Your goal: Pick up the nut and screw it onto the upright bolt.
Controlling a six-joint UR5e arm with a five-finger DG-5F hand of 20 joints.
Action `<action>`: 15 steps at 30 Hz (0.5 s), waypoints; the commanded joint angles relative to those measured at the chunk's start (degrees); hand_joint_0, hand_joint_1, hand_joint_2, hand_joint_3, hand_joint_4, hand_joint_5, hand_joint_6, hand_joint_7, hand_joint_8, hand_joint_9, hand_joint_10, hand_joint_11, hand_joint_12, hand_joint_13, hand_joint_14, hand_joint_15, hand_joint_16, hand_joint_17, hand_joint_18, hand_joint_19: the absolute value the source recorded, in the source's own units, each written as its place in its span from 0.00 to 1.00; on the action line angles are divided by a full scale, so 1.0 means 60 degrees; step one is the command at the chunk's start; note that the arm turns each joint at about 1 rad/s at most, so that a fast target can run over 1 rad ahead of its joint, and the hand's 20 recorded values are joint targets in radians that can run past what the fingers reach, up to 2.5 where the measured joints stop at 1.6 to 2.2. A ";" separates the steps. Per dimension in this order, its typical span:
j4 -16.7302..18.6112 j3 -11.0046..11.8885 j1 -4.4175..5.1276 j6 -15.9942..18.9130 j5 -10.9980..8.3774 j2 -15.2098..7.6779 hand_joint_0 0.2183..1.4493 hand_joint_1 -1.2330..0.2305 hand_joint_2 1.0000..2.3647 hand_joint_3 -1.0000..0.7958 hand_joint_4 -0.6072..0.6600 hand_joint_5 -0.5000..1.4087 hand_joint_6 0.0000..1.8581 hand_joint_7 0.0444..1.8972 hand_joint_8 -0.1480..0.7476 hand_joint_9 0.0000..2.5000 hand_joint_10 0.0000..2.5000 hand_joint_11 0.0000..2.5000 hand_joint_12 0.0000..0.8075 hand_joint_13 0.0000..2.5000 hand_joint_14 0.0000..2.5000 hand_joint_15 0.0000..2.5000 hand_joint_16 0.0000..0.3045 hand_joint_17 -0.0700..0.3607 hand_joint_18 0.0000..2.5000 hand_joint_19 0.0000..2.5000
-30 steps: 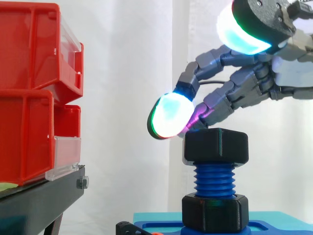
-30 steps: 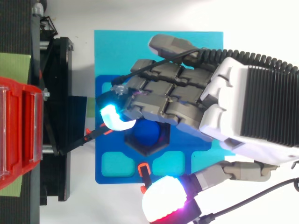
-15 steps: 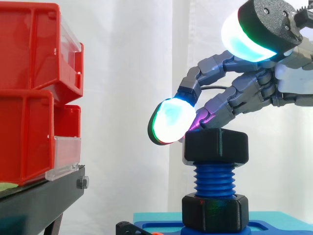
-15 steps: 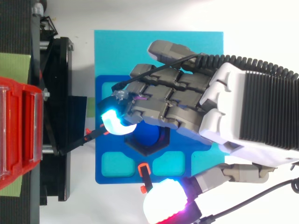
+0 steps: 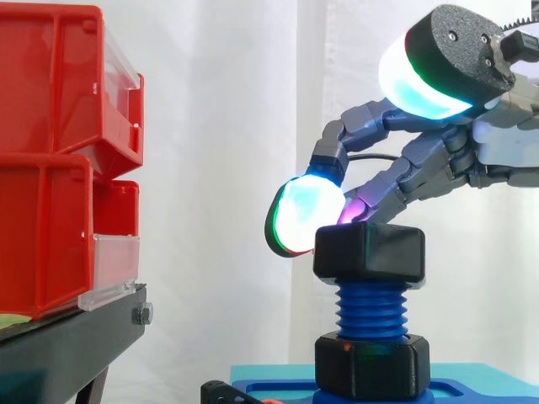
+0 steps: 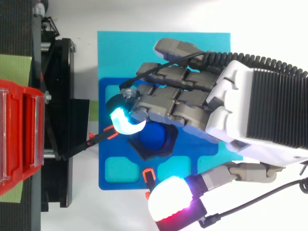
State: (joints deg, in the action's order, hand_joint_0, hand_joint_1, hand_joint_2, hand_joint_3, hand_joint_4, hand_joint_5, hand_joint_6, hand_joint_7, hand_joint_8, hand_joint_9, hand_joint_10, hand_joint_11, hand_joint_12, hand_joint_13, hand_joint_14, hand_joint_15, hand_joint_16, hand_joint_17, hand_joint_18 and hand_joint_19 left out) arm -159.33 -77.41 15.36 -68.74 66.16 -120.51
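A white curtain [image 5: 219,126] is hanging behind everything. Stacked red plastic bins [image 5: 50,168] are sitting on a black metal stand [image 5: 67,337] at the left. Beside it, a turquoise plate [image 6: 120,48] is carrying a dark blue tray [image 6: 102,154], where a blue threaded bolt [image 5: 370,307] is standing upright. The hand [image 6: 192,106] is curling its fingers [image 5: 299,215] over the black hexagonal nut [image 5: 370,252] topping that bolt, its thumb [image 5: 429,67] raised clear.

Matt black plastic nut [image 5: 369,252], threaded blue plastic bolt [image 5: 370,307], glossy red bins [image 5: 50,168]
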 commanded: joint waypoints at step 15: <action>-0.0252 0.0011 -0.0201 0.0001 0.0326 0.0002 0.21 0.69 0.00 0.28 0.63 0.26 0.27 0.78 0.54 0.37 0.00 0.00 0.42 0.28 0.00 0.00 0.13 0.36 0.18 0.00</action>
State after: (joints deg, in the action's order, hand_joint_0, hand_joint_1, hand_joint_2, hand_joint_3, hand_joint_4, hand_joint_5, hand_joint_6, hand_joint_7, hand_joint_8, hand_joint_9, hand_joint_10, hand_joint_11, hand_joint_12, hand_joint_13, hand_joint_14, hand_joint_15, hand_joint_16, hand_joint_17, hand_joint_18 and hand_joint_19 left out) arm -160.79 -77.42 14.37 -68.75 67.69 -120.50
